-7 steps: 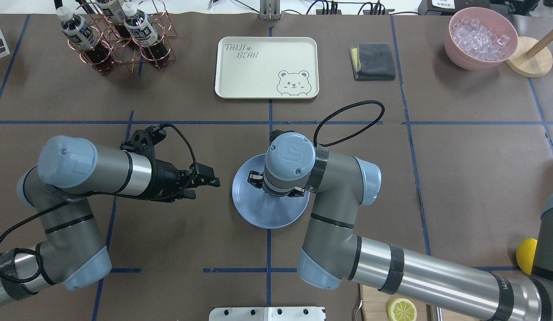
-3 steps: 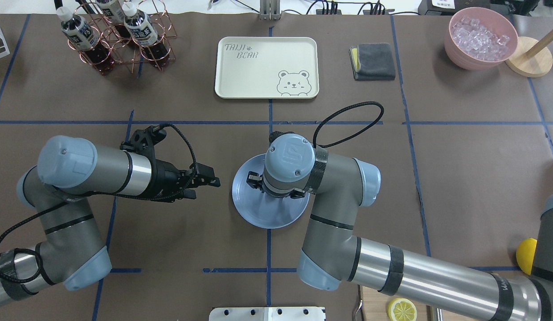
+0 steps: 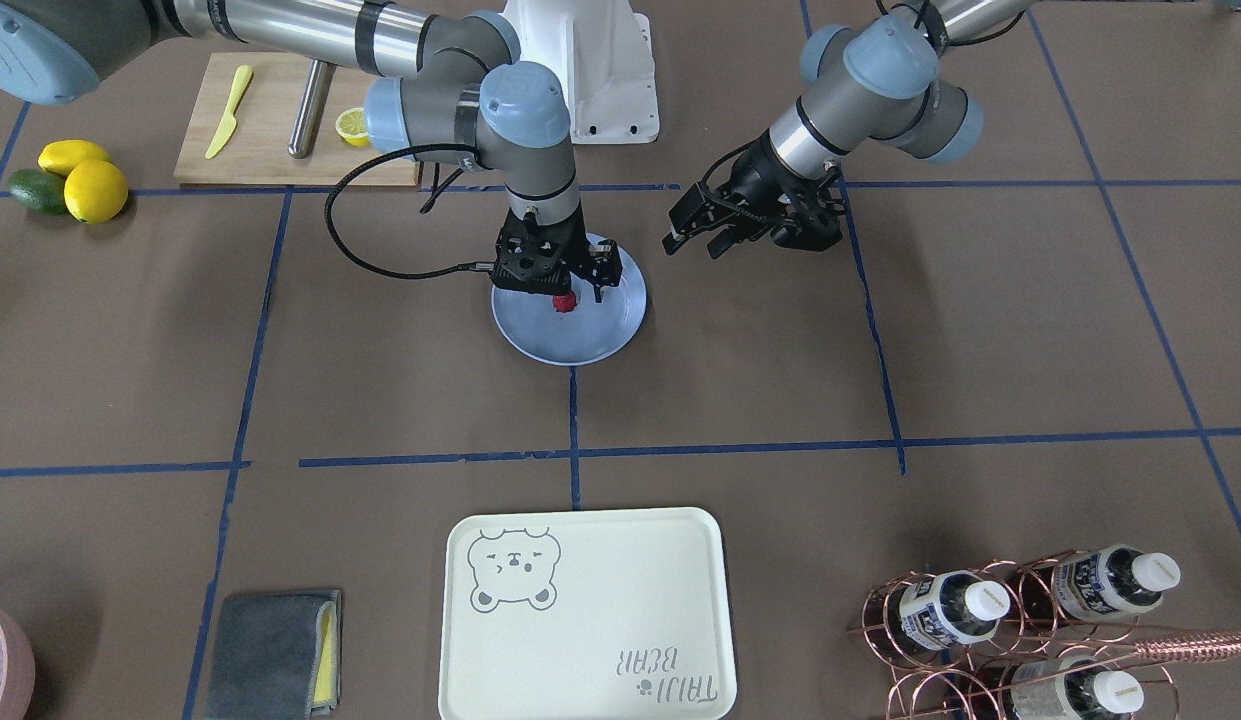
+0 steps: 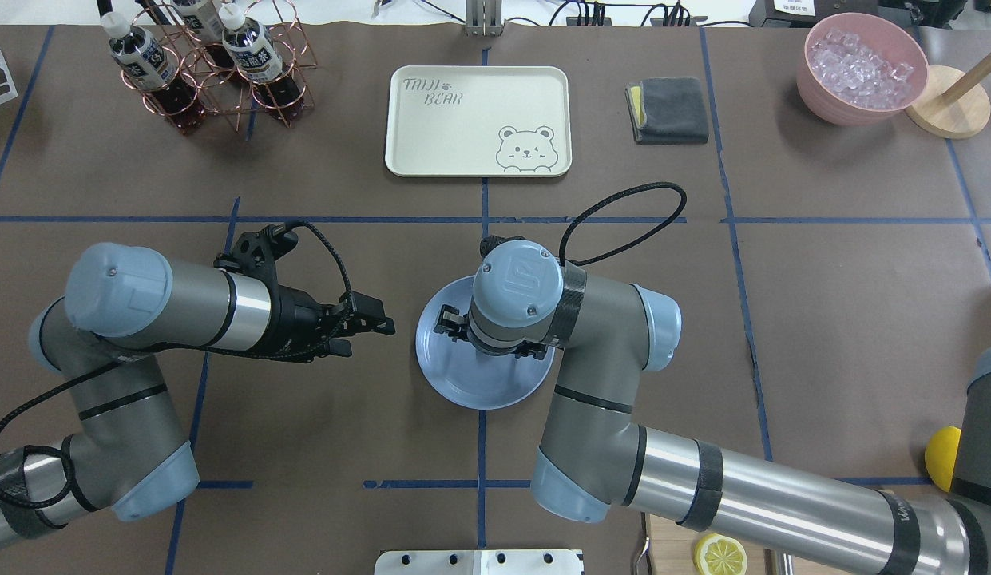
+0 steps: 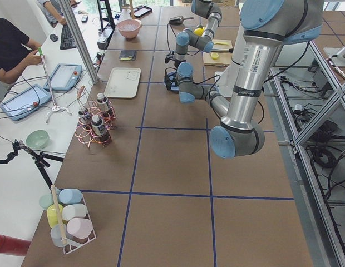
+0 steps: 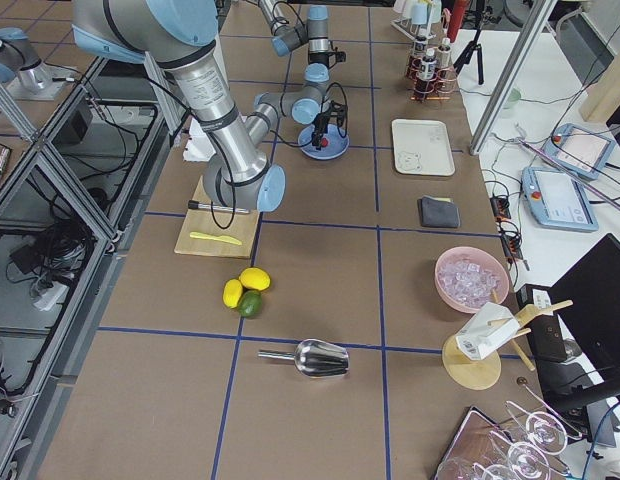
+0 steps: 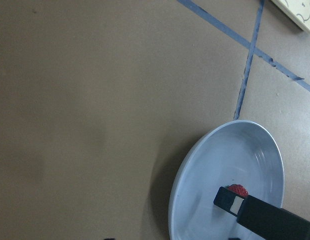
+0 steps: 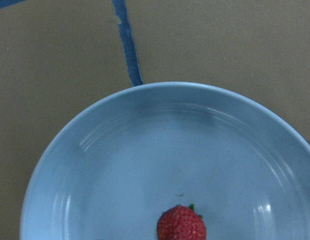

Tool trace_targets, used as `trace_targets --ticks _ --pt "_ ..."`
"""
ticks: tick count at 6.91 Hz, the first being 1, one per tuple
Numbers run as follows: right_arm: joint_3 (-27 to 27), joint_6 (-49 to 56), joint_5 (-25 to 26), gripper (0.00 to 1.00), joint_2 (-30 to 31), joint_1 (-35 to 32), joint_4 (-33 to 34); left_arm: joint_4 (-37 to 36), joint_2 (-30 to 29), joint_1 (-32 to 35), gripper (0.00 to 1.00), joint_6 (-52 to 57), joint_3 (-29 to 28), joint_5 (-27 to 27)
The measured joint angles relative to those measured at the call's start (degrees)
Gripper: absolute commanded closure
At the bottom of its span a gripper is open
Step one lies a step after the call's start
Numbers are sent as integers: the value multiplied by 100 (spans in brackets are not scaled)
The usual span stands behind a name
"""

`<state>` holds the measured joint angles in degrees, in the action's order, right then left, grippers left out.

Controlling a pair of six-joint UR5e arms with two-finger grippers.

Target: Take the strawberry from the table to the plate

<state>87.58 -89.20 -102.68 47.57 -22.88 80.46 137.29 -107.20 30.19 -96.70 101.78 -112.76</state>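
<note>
our right claw (image 3: pixel 563 288) hangs over the plate (image 3: pixel 580 345) with its jaws spread wide and gripping nothing. the strawberry (image 3: pixel 563 301) lies on the plate between the two fingertips, and we cannot tell whether either one touches it. in the right wrist view the berry sits near the middle of the plate. our left claw (image 3: pixel 692 247) hovers above the bench (image 3: pixel 780 380) at 2 o'clock from the plate in the front-facing view, parted and empty.

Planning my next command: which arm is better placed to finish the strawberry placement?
Right. The right gripper is over the plate, jaws apart around the strawberry; the left gripper hovers beside the plate.
</note>
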Motion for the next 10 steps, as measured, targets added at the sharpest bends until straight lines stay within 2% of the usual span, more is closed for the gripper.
trace_targets --ticks 2,3,5,6,8,10 --pt "457 -1 -163 0 191 -74 44 2 65 71 19 45 26 -37" --pt "925 10 -365 0 515 -215 69 8 165 126 19 188 61 -47" --pt "1967 147 -1220 0 1443 -921 79 22 584 254 19 712 250 -55" --pt "2425 540 -1773 0 2082 -1451 67 25 884 390 19 1176 357 -119" --pt "2924 2218 -2533 0 3427 -2459 42 93 1633 1053 19 2627 470 -574" --pt "2916 4296 -2971 0 4435 -3549 73 114 2408 2049 19 4638 461 -1105"
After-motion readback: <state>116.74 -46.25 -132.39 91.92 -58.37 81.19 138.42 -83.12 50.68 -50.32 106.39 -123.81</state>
